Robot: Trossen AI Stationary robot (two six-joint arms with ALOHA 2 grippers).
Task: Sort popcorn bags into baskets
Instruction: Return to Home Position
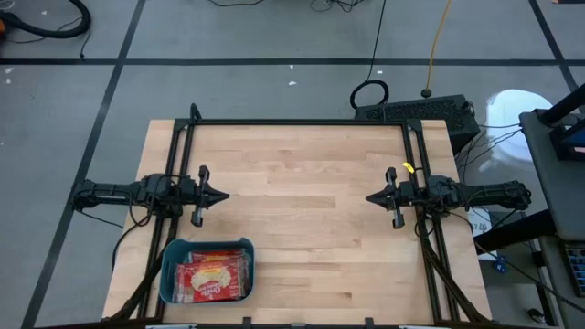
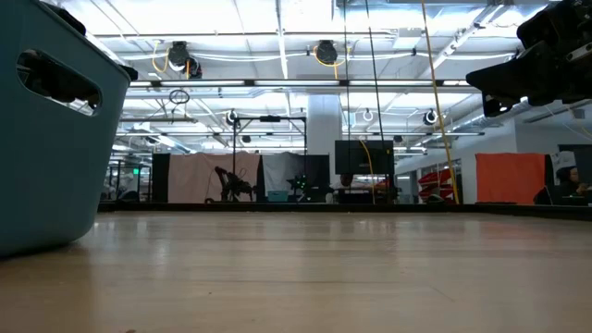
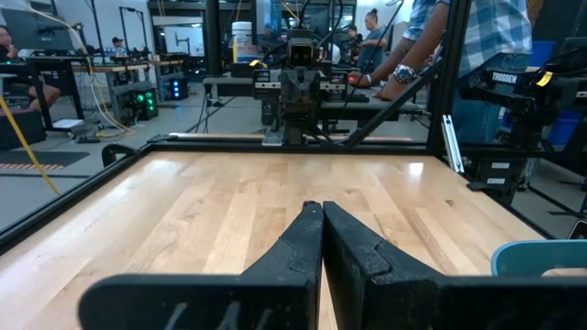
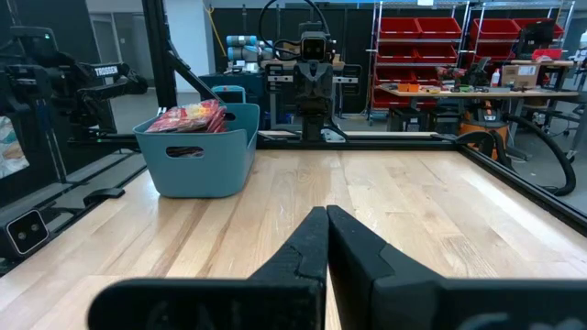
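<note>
Popcorn bags (image 1: 212, 276), flat red packets, fill the teal-blue rectangular plastic bin (image 1: 165, 274) near the right side of the left gripper (image 1: 222, 195), well apart from the right gripper (image 1: 370, 197). Both hang clenched and empty.

Light wood worktop (image 1: 302, 210) w/ black metal frame (image 1: 302, 122) along its edges, on grey floor (image 1: 228, 37) marked w/ dark tape lines. Beyond it: person in checked shirt (image 3: 481, 37), red shelf bins (image 4: 417, 41).

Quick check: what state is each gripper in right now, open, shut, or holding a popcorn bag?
Left gripper: closed, holding nothing, over the left side of the table.
Right gripper: closed, holding nothing, over the right side.
</note>
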